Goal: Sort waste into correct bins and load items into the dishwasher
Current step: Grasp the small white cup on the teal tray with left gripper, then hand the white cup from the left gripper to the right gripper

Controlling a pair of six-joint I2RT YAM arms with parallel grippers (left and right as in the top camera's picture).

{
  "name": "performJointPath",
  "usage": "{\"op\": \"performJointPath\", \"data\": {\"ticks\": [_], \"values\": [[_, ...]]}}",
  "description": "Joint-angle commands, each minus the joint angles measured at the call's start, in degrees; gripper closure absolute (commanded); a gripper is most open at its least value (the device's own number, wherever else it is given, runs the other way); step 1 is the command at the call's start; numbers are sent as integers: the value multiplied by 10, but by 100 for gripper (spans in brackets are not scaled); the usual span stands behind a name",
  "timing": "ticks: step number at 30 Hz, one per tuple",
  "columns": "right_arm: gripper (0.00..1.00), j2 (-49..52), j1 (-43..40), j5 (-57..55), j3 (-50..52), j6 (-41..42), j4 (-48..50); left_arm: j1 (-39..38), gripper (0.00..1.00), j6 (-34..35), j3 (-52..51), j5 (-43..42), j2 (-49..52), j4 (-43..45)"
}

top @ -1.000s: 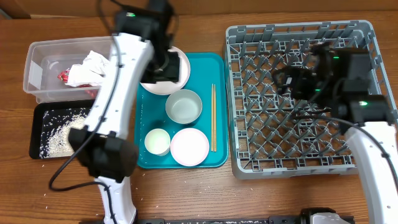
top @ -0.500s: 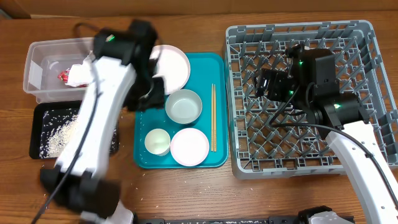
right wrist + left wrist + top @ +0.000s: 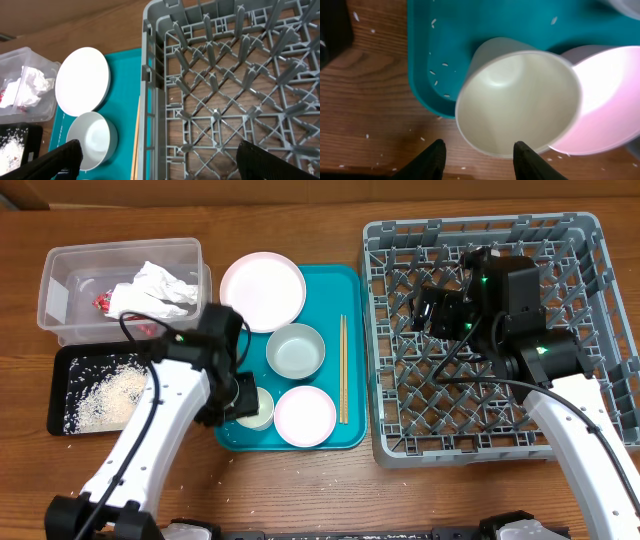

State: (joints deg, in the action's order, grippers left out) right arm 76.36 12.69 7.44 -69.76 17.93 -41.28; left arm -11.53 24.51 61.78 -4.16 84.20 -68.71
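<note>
White left arm [image 3: 160,410] stoops over cup [image 3: 520,105], jaws apart; right jaws apart above rack [image 3: 440,420].

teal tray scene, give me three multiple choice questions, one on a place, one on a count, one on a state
1. Where do the chopsticks lie?
A) across the white bowl
B) along the teal tray's right side
C) under the pink plate

2. How many round dishes sit on the teal tray?
A) two
B) four
C) six

3. The left gripper is:
A) open at the small cup
B) shut on the chopsticks
C) shut on the pink plate

Answers:
1 B, they lie straight beside the teal tray's right edge.
2 B, pink plate, white bowl, small cup and a small pale dish.
3 A, the left wrist view shows its fingers spread apart at the small cup's rim.
</note>
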Motion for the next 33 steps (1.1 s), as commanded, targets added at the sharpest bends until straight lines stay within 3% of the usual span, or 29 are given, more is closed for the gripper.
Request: {"op": "performJointPath", "data": {"ticks": [1,9,15,19,27,32,33], "values": [[0,0,-3,-3,-11,-6,-1,0,53,13,-44,13,-3,36],[0,0,-3,-3,-11,-14,-1,0,58,12,-74,35,-3,98],[0,0,-1,23,-11,-14,1,0,96,8,-109,37,-2,149],[0,0,6,78,-11,-14,17,0,96,6,-91,16,-3,143],[0,14,31,312,-11,-14,77,38,96,-100,144,-233,-3,51],[0,41,43,440,-11,-14,131,100,96,-113,222,-409,-3,49],[0,56,49,495,-11,-14,172,126,96,-113,227,-480,-3,56]]}}
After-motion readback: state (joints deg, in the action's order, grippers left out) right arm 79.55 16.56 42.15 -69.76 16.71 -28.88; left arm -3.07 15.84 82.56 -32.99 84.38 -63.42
